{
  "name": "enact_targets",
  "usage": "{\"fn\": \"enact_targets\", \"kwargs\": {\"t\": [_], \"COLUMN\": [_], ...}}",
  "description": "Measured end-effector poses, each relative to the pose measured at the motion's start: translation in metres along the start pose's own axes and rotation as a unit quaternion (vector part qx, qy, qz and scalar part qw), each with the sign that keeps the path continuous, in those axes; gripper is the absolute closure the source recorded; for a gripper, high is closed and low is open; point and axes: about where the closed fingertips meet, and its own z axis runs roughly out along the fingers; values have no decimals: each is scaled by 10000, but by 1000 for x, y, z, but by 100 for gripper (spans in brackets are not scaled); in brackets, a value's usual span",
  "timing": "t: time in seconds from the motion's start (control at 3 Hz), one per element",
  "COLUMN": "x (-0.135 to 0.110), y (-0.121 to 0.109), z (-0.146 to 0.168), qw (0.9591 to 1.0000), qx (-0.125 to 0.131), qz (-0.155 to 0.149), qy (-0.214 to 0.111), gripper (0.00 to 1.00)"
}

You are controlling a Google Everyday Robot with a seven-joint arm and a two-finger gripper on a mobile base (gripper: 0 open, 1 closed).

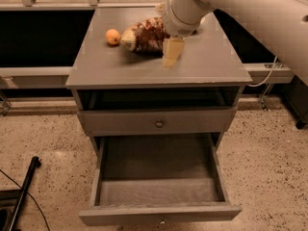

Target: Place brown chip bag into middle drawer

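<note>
Nothing of the placing is done yet. The bag [144, 35] lies on its side on the bench [211, 64], not lifted and not gripped. The gripper [170, 57] hangs just beside the bag's near end, its tip well above the bench top. It is spread wide open, and it may be brushing the foil where the two overlap. The bag lies on the far side of the gripper, toward the orange [113, 36], which sits just beyond the bag's other end and is apart from the gripper.

The middle drawer [159, 211] is well below the gripper and toward the camera. It is pulled fully out, with its floor bare, so opening it is not part of what remains. The upper drawer [159, 123] between them is closed.

What is left, by my reading, is nearly the whole job: grip the bag, lift it off the bench, carry it forward past the bench edge, lower it into the open drawer and let go
</note>
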Motion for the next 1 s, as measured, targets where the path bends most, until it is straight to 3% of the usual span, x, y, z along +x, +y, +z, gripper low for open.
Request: {"fn": "enact_targets", "kwargs": {"t": [0.67, 1.0], "x": [-12, -16], "y": [-47, -57], "z": [54, 72], "qw": [9991, 9977], "qx": [347, 543], "qz": [75, 236], "qy": [-219, -341], "gripper": [0, 0]}}
